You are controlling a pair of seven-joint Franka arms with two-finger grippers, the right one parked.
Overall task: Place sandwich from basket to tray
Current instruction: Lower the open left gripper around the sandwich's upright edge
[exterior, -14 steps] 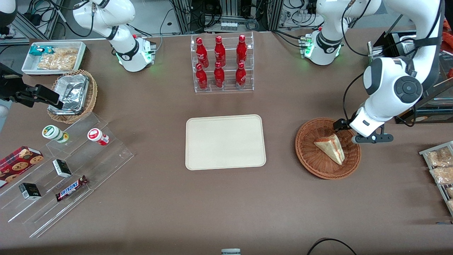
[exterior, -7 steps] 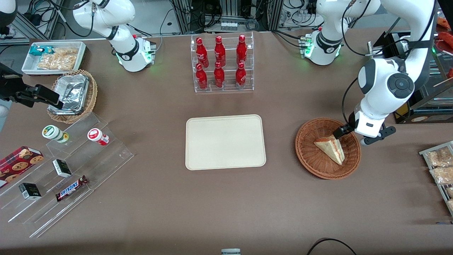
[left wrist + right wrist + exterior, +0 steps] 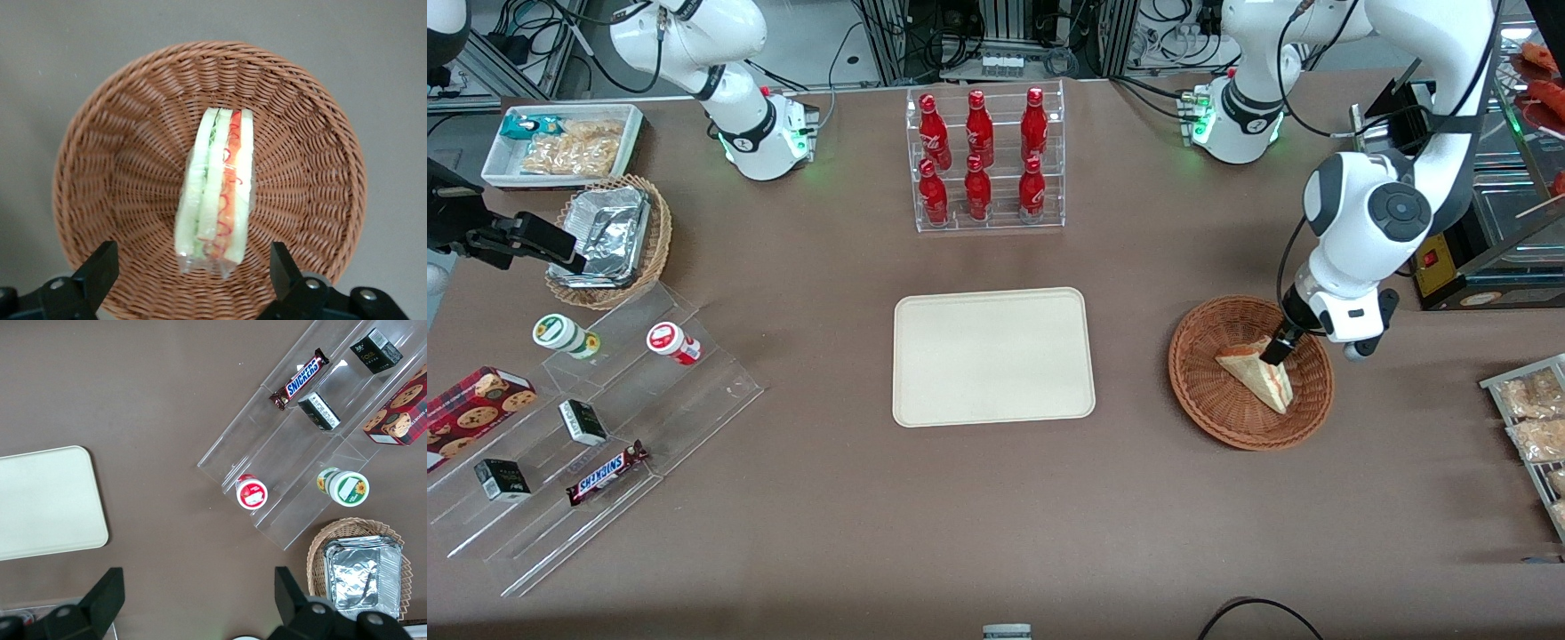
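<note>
You have one brown table (image 3: 827,533) carrying everything. One cream tray (image 3: 993,356) lies flat at its middle, nothing on it. Farther from the front camera than the tray stands one clear rack (image 3: 988,160) holding six red bottles, three per tier. Toward the parked arm's end you have one stepped acrylic stand (image 3: 596,436) with one cookie box (image 3: 476,404), two small dark boxes (image 3: 583,421), one Snickers bar (image 3: 607,472) and two round-lidded cups, one green (image 3: 565,336) and one red (image 3: 672,343). Near that stand sit one tan wicker basket (image 3: 609,242) of foil containers and one white bin (image 3: 562,145) of snack packets. Toward the working arm's end, one reddish-brown basket (image 3: 1249,372) rests on the table, well apart from the tray. One sandwich (image 3: 1256,374) lies in it; in the left wrist view the sandwich (image 3: 215,190) stands on edge at the basket's (image 3: 120,173) middle, showing three white bread layers with green and red filling between. The gripper (image 3: 1276,348) hangs over the basket, just above the sandwich's end farther from the front camera. In the left wrist view the gripper (image 3: 188,267) has its two fingers (image 3: 100,270) spread wide, one on either side of the sandwich's end, clear of it.
</note>
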